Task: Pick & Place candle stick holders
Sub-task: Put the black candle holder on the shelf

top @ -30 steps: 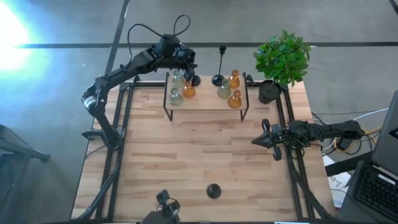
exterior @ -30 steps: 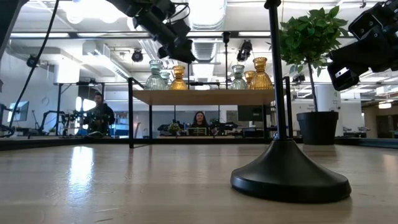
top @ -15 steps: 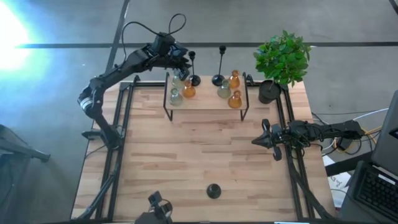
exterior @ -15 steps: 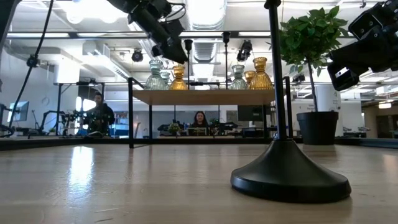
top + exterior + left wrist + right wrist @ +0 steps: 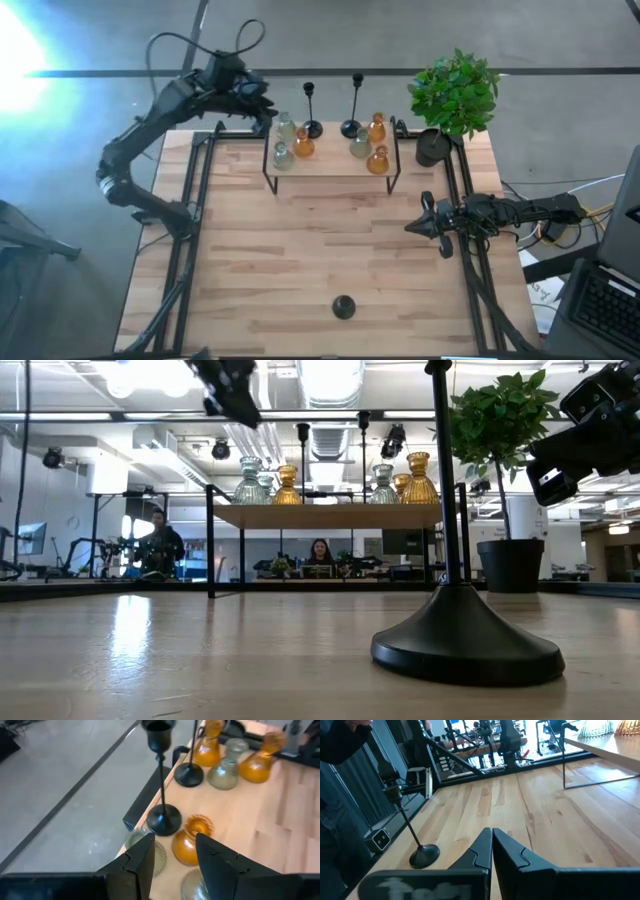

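Since half a second ago the left gripper (image 5: 262,108) has pulled back off the wooden shelf (image 5: 330,166) and now hangs just past its far left corner, fingers (image 5: 212,857) apart and holding nothing, arm bent back in a big elbow. Two black stemmed holders (image 5: 311,110) stand at the shelf's back edge, with the amber bulbs (image 5: 378,158) and clear-grey bulbs (image 5: 282,155) beside them on top. One more black holder (image 5: 344,306) sits on the table, well in front of the shelf. Right gripper (image 5: 415,227) waits off the shelf's front right, low, fingers pressed together.
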Controlling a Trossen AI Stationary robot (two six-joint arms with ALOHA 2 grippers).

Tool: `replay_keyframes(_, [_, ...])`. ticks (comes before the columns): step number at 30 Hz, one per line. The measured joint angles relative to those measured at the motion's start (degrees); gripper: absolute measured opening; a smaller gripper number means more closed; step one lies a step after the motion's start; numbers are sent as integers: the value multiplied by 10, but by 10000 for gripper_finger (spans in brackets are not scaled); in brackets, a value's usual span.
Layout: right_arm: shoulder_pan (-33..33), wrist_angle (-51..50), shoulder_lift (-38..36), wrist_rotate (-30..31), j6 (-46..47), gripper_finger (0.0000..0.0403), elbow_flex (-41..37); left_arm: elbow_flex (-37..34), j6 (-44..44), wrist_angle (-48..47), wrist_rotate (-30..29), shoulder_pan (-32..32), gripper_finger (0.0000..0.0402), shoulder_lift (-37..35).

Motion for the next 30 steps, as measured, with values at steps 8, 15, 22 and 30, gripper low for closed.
replay_keyframes(8, [0, 0, 0, 0, 0, 8, 0, 0, -4, -58, 15, -1, 147, -91])
replay_keyframes(15, [0, 0, 0, 0, 0, 8, 0, 0, -10, -88, 44, -6, 147, -151])
replay_keyframes(22, [0, 0, 0, 0, 0, 8, 0, -4, -25, -106, 188, -19, 147, -176])
replay_keyframes(30, [0, 0, 0, 0, 0, 8, 0, -86, -38, -101, 230, -100, 147, -198])
